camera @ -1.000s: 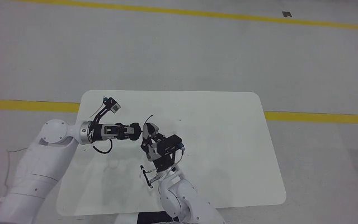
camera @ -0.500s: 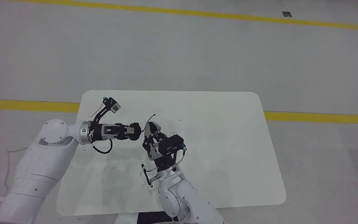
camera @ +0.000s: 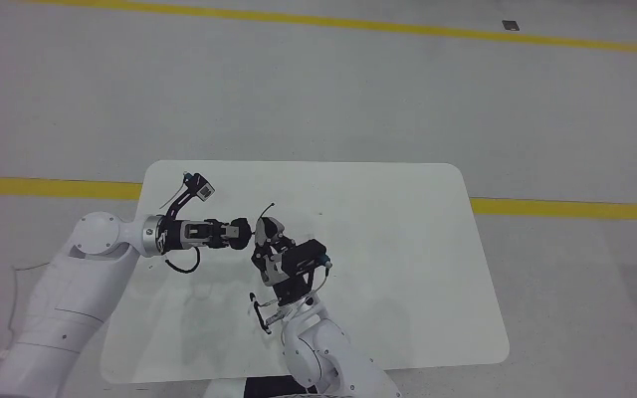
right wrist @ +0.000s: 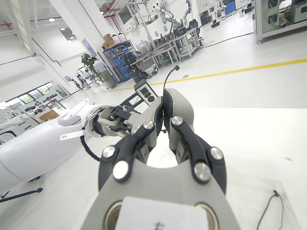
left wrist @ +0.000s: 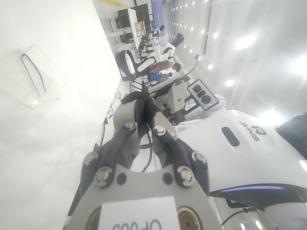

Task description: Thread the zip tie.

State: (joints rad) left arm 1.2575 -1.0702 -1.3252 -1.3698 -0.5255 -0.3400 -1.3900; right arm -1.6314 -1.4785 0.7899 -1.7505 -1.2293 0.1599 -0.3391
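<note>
While above white table [camera: 418, 259], left fingers [left wrist: 139, 111] and right fingers [right wrist: 175, 105] tight on zip tie [right wrist: 169, 75].

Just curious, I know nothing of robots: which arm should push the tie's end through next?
Probably the right arm: it makes the small moves where the two arms meet, while the left arm holds still, and its jaws clamp the strap, head curling free above.
</note>
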